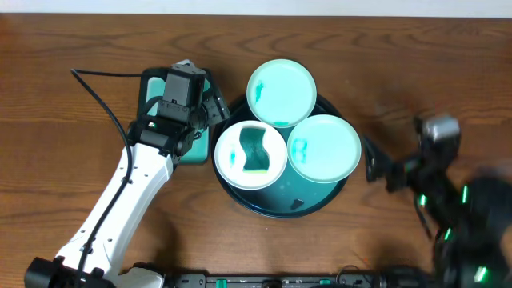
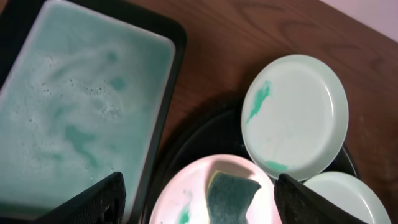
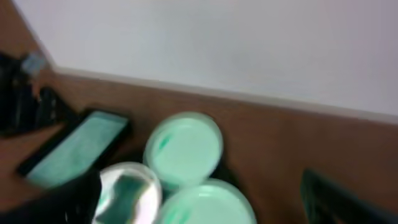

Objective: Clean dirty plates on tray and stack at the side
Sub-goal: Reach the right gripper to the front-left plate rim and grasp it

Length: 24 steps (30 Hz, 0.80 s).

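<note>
My left gripper (image 2: 199,190) hangs wide and empty over the sponge dish (image 2: 176,74) at its right rim, beside the tray (image 2: 199,138) and its left edge (plates (image 2: 295,115) crowd it).

plates (image 1: 281,92) (image 1: 226,164) (image 1: 324,148): 3, at 12, 8 and 4 o'clock | tray (image 1: 276,202): 1 | sponge (image 1: 254,152): 1 | sponge dish (image 2: 81,106): 1 | claws: 2, left claw (image 2: 200,198), right claw (image 3: 208,196)
</note>
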### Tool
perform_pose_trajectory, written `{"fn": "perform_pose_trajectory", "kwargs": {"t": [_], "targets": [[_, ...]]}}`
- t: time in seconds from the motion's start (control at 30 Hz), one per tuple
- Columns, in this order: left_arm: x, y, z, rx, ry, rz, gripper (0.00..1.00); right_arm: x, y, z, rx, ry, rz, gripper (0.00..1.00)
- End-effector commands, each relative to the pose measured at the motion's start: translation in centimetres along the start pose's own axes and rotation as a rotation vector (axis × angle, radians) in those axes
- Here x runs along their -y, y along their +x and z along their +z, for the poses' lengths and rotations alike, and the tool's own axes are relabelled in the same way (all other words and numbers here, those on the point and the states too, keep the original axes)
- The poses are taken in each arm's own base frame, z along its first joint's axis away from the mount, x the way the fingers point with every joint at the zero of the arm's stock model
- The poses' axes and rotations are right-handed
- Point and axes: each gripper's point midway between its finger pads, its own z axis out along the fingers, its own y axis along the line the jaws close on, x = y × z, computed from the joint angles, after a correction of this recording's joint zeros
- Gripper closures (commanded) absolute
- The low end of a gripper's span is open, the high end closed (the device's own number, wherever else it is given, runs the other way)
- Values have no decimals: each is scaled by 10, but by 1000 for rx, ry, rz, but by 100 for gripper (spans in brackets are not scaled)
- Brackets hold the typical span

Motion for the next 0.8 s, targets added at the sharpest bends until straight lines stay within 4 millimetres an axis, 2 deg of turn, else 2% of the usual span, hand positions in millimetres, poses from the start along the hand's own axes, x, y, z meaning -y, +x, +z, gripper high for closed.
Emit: {"fn": "perform_pose_trajectory", "kwargs": {"t": [0.0, 0.1, 0.17, 0.23, 0.27, 0.3, 0.37, 0.4, 0.43, 0.47, 0.63, 0.77], "targets": [[0, -5, -3, 15, -3, 14, 23, -28, -22, 26, -155, -233, 68, 1], [0, -5, -3, 15, -3, 14, 23, -65, -34, 39, -244, -539, 165, 1], [0, -5, -3, 15, -3, 14, 23, -78, -39, 52, -265, -687, 209, 1], [0, -5, -3, 15, -3, 14, 23, -78, -24, 72, -340, -672, 271, 5], [0, -5, -3, 15, -3, 14, 23, -73, -5, 89, -415, -582, 310, 14], [0, -5, -3, 15, -3, 14, 23, -66, 13, 102, -481, -479, 334, 28], [0, -5, -3, 15, -3, 14, 23, -46, 63, 121, -653, -160, 390, 51], [0, -5, -3, 15, -3, 14, 23, -41, 82, 124, -714, -50, 399, 51], [0, -5, -3, 15, -3, 14, 23, -40, 105, 123, -790, 65, 404, 47], [0, -5, -3, 15, -3, 14, 23, -45, 120, 123, -843, 107, 398, 46], [0, -5, -3, 16, -2, 14, 23, -85, 185, 130, -1063, 145, 366, 42], [0, -5, -2, 15, -3, 14, 23, -100, 223, 135, -1172, 160, 329, 41]]}}
